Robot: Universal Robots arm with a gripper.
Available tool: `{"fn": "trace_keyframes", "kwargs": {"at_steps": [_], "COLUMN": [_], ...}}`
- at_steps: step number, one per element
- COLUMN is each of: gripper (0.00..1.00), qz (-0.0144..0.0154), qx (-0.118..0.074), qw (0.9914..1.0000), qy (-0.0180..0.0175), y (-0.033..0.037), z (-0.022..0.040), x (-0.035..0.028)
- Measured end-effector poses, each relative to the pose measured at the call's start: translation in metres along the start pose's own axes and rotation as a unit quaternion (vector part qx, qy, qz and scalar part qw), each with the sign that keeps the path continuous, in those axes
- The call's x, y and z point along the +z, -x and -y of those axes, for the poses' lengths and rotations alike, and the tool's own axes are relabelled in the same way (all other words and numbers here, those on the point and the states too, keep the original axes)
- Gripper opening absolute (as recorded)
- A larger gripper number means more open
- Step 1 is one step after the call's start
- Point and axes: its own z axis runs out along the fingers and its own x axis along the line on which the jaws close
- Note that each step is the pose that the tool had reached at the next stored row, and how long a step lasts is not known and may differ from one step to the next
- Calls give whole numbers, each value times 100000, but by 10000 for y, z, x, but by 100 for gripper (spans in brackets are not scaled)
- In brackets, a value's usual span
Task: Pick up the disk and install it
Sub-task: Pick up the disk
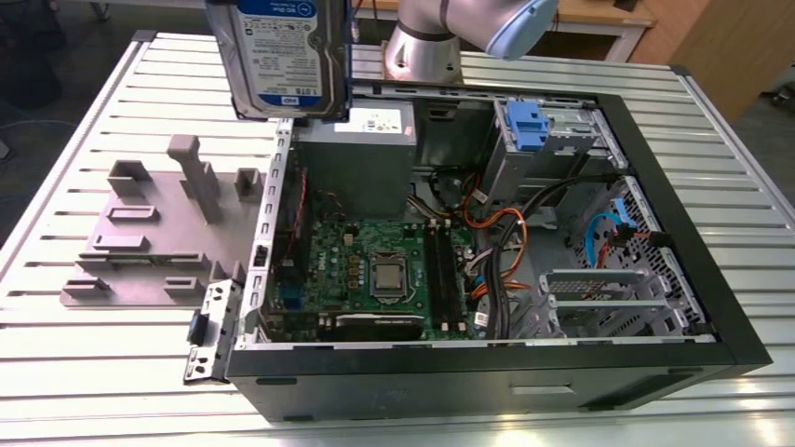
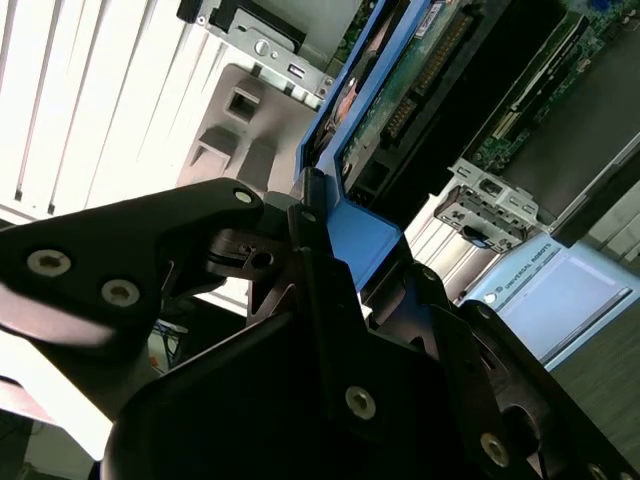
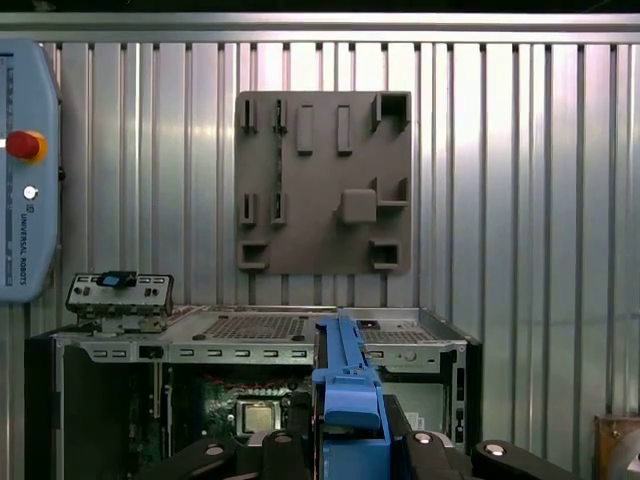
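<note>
1 silver disk [image 1: 283,56], blue-railed, white-and-blue label, hangs in gripper [image 3: 348,440].

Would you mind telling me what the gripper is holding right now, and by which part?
The gripper holds the disk, clamped by its blue end tab.

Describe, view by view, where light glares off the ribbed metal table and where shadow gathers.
Exterior view: the table carries glare spots along its near edge; the computer case interior sits darker. Second wrist view: the slats wash out white, the gripper near-black against them. First wrist view: bright streaks flank the grey fixture plate.
</note>
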Motion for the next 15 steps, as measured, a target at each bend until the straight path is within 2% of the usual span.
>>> {"fn": "trace_keyframes", "kwargs": {"at_steps": [4, 10, 12, 15], "gripper": [36, 36, 36, 36], "qz": [-6, -4, -6, -4], "qx": [3, 6, 3, 8], "qw": [100000, 100000, 100000, 100000], "qy": [4, 4, 6, 2], "y": [-43, -203, -228, -241], "z": [20, 63, 109, 234], "x": [7, 31, 45, 64]}}
